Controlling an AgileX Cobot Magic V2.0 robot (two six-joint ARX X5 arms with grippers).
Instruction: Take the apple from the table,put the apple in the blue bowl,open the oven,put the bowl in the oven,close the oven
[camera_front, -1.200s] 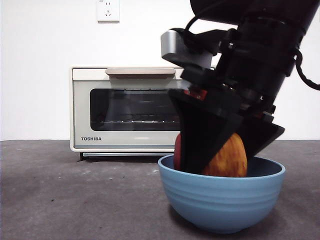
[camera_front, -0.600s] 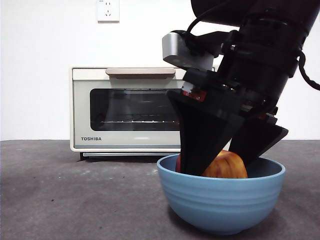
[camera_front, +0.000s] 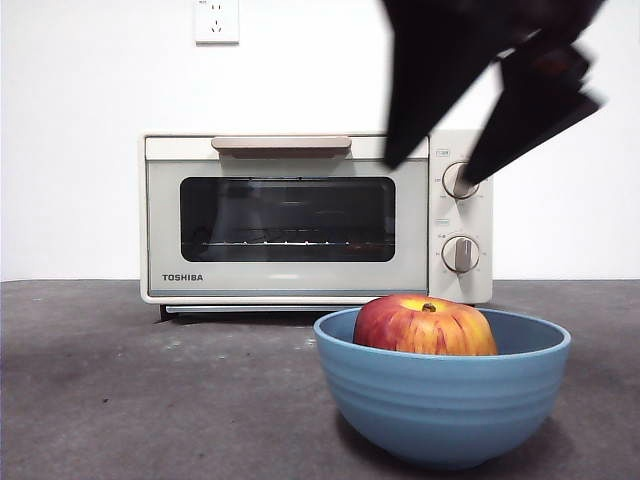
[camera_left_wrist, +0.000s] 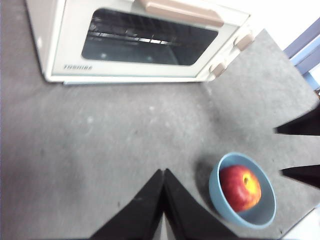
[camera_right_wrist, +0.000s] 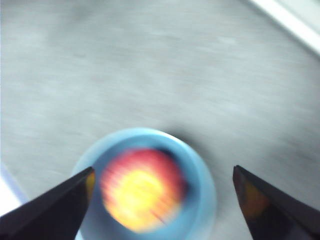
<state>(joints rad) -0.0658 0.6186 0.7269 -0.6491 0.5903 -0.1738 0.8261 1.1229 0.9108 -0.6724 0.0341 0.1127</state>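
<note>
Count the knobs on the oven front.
2, both grey, on the oven panel right of the glass door, stacked: upper knob, partly hidden behind the raised right gripper, and lower knob directly beneath it. No others visible.

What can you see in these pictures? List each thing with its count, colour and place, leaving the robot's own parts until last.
apple: one, red streaked with yellow, lying in the bowl.
blue bowl: one, sky blue, on the table in front of the oven's knob side.
oven: one, cream with dark glass door shut, at the back.
knobs: two, grey, on the oven.
wall socket: one, white, above the oven.
table: one, dark grey.
right gripper: one, black, jaws open above the bowl.
left gripper: one, black, jaws shut, raised above the table.
</note>
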